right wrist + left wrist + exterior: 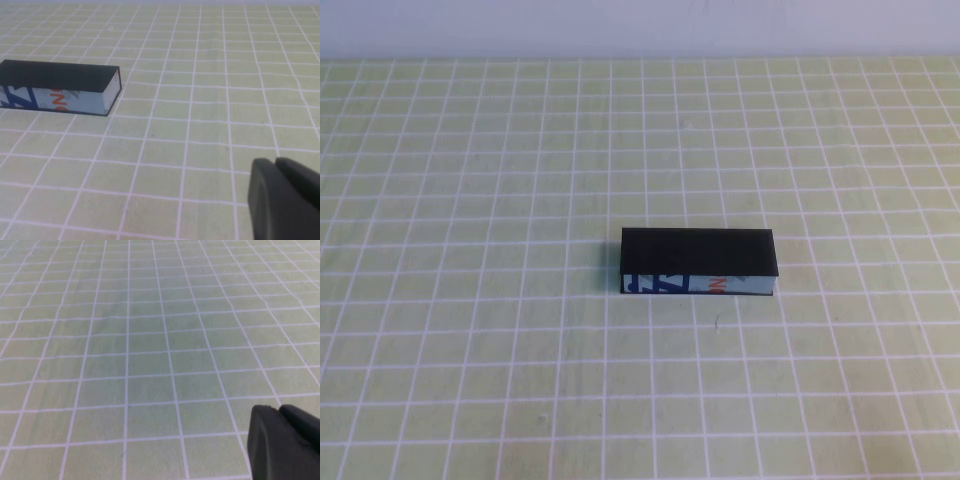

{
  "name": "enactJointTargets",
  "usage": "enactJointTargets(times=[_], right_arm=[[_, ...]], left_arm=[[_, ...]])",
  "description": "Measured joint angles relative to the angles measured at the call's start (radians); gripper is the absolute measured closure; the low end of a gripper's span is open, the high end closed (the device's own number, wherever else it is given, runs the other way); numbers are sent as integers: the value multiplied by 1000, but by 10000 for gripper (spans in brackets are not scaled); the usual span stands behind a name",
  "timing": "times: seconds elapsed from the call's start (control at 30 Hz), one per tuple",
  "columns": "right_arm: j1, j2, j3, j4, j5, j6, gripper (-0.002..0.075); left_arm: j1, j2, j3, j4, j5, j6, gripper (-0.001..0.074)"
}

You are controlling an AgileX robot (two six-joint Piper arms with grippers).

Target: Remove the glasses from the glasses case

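Observation:
The glasses case (699, 262), a long black box with a light blue front strip with dark blue and orange print, lies closed in the middle of the green checked mat. It also shows in the right wrist view (56, 88). The glasses are hidden. My left gripper (279, 411) is shut and empty over bare mat, away from the case. My right gripper (275, 164) is shut and empty, well off the case's end. Neither arm shows in the high view.
The green mat with a white grid (500, 350) covers the whole table. A pale wall runs along the far edge (640, 30). Nothing else stands on the mat.

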State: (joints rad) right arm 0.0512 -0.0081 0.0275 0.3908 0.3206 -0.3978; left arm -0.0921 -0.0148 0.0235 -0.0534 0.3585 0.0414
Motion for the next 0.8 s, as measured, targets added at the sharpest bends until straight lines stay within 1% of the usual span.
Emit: enactJointTargets(times=[0.37, 0.57, 0.8], right_arm=[[0, 0, 0, 0, 0, 0, 743], [0, 0, 0, 0, 0, 0, 743], [0, 0, 0, 0, 0, 0, 743]], left_arm=[[0, 0, 0, 0, 0, 0, 739], [0, 0, 0, 53, 0, 0, 739], [0, 0, 0, 63, 0, 0, 739]])
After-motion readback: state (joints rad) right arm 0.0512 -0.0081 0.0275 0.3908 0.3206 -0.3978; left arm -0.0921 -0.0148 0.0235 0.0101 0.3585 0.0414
